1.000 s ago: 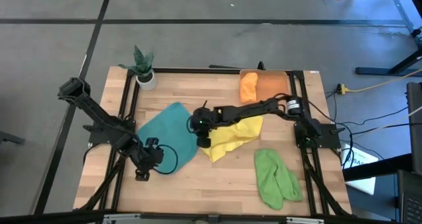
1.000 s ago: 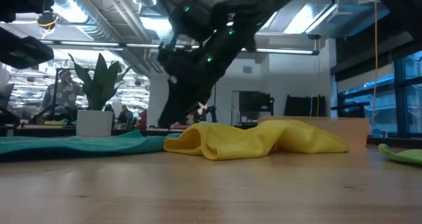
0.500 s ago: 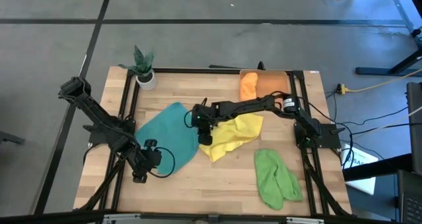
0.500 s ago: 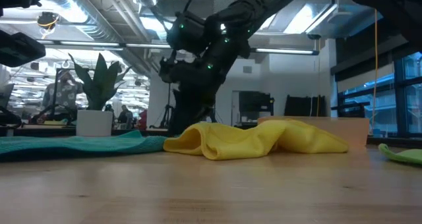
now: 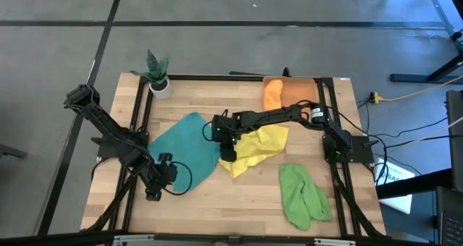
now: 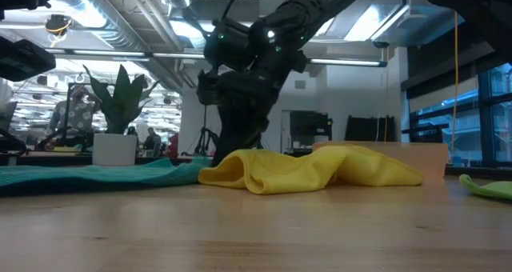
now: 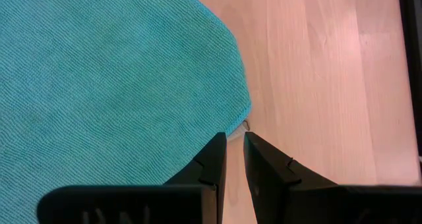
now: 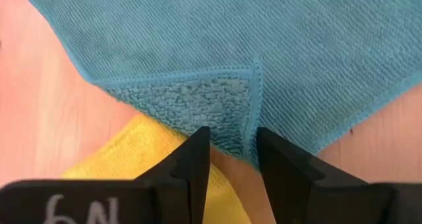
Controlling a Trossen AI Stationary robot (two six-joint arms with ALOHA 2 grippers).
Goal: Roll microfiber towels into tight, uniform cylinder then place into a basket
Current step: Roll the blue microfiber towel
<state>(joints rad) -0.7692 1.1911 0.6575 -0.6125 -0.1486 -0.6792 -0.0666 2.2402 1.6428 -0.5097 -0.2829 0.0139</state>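
The teal towel [image 5: 181, 148] lies spread at the table's middle left, with its right corner folded over so the looped underside [image 8: 191, 102] shows. That corner rests against the crumpled yellow towel [image 5: 257, 148]. My right gripper [image 8: 231, 141] is open and points steeply down at this corner, one finger on each side of it. My left gripper [image 7: 233, 137] hangs over the teal towel's near edge [image 7: 245, 115], its fingers only narrowly apart. A light green towel [image 5: 300, 195] lies bunched at the near right. An orange towel [image 5: 272, 94] sits in the basket [image 5: 300, 92]. My right gripper comes from above at the teal towel's folded-over corner [image 8: 237, 135], which lies flat on the table between the two fingertips. Whether the fingertips touch the cloth I cannot tell.
A white pot with a green plant [image 5: 159, 83] stands at the far left corner. Bare wood shows along the near edge [image 5: 231, 210] and between the plant and the basket. In the low view the yellow towel [image 6: 312, 170] hides my right gripper's fingertips.
My right gripper has tipped to point more steeply down and has sunk a little toward the teal towel's folded corner. Its fingers have kept the same gap. The towels lie as before.
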